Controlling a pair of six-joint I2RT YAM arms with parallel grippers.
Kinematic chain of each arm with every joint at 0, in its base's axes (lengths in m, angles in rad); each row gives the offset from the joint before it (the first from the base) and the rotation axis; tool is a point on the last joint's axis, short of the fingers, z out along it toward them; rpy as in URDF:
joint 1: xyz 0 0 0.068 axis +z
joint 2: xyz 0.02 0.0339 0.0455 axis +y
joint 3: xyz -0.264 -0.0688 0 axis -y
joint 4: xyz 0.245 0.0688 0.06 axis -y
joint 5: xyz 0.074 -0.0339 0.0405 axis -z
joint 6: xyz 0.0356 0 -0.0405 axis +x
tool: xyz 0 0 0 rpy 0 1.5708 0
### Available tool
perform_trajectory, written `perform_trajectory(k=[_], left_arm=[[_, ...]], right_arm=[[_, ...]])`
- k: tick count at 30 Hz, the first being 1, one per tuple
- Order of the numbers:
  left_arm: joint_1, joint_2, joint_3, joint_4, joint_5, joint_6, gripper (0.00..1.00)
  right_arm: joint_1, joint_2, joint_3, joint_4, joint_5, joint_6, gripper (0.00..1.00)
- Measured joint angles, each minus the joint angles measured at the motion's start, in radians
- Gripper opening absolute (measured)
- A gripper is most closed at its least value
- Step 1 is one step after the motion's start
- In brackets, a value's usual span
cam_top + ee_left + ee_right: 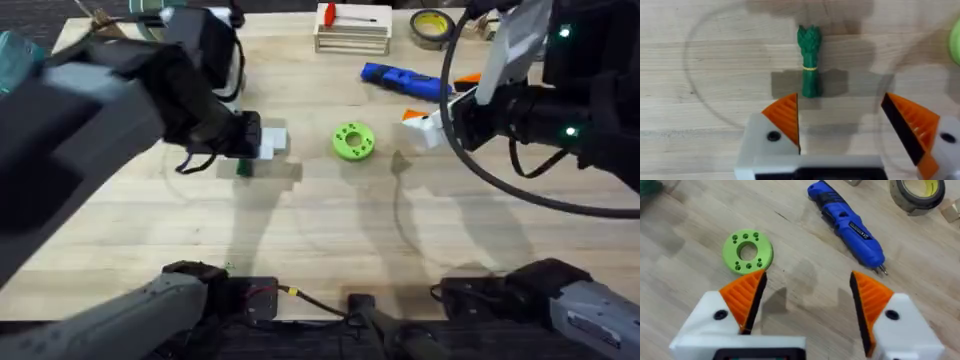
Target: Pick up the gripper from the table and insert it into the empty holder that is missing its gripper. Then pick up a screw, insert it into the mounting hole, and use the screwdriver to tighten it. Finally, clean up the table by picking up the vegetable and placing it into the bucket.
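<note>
- Green ring-shaped disc [352, 141] taken as landmark, flat on the wooden counter [320, 230], ringed with small holes around a larger centre hole.
- Left end effector [268, 141] just to the disc's left in the overhead view, white fingers with orange ribbed pads [785, 117], spread wide apart, nothing between them.
- Vegetable [809, 61] lying flat on the counter beyond the left end effector's fingertips in the left wrist view: dark green, leafy at one end, a thin yellow band round its middle; near the left pad, no contact visible.
- Same vegetable [243, 167] in the overhead view a small dark green patch lower left of the disc, partly under the left end effector.
- Right end effector [428, 125] to the disc's right, hovering above the counter, orange pads [747, 297] held well apart, empty.
- Screwdriver [402, 80] up and to the right of the disc, blue, lying on its side, thin metal bit [882, 270] at the end nearer the right end effector, well apart from the disc.
- Roll of tape [432, 27] farther beyond the screwdriver from the disc, near the counter's far edge.
- Small slatted wooden stand [352, 36] straight beyond the disc, a red-handled tool [345, 14] resting on top.
- Cannot tell from these views where the bucket stands.
</note>
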Motion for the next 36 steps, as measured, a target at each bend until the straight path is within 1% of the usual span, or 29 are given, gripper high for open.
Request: perform_trajectory(k=[4,9,13,17,21,24,29,30,31,32,33,34,35,36], left_arm=[[0.000,0.116,0.000,0.048,-0.004,-0.015,0.993],[0.000,0.200,0.000,0.101,-0.008,-0.021,0.993],[0.010,0.220,0.000,0.138,-0.010,-0.023,0.993],[0.048,0.225,-0.003,0.160,-0.011,-0.026,0.993],[0.081,0.243,-0.034,0.225,-0.010,-0.049,0.993],[0.084,0.264,-0.059,0.228,-0.002,-0.056,0.993],[0.082,0.264,-0.059,0.235,0.000,-0.054,0.993],[0.082,0.264,-0.059,0.235,0.001,-0.054,0.969],[0.082,0.264,-0.059,0.235,0.002,-0.054,0.922],[0.082,0.264,-0.059,0.235,0.006,-0.053,0.862],[0.081,0.264,-0.059,0.235,0.008,-0.053,0.781],[0.080,0.264,-0.059,0.233,0.008,-0.052,0.675],[0.080,0.264,-0.059,0.231,0.009,-0.054,0.546],[0.080,0.264,-0.059,0.228,0.009,-0.054,0.383]], right_arm=[[0.000,0.000,0.000,0.000,0.000,0.000,0.989],[0.000,0.000,0.000,-0.003,0.000,0.000,0.989],[0.000,0.000,0.000,-0.003,0.000,0.000,0.990],[0.000,0.000,0.000,-0.003,0.000,0.000,0.989],[0.000,0.000,0.000,-0.004,0.000,0.000,0.989],[0.000,0.000,0.000,-0.004,0.000,0.000,0.989],[0.000,0.000,0.000,-0.004,0.000,0.000,0.989],[0.000,0.000,0.000,-0.004,0.000,0.000,0.989],[0.000,0.000,0.000,-0.004,0.000,0.000,0.989],[0.000,0.000,0.000,-0.004,0.000,0.000,0.989],[0.000,0.000,0.000,-0.004,0.000,0.000,0.989],[0.000,0.000,0.000,-0.004,0.000,0.000,0.989],[0.000,0.000,0.000,-0.004,0.000,0.000,0.989],[0.000,0.000,0.000,-0.004,0.000,0.000,0.989]])
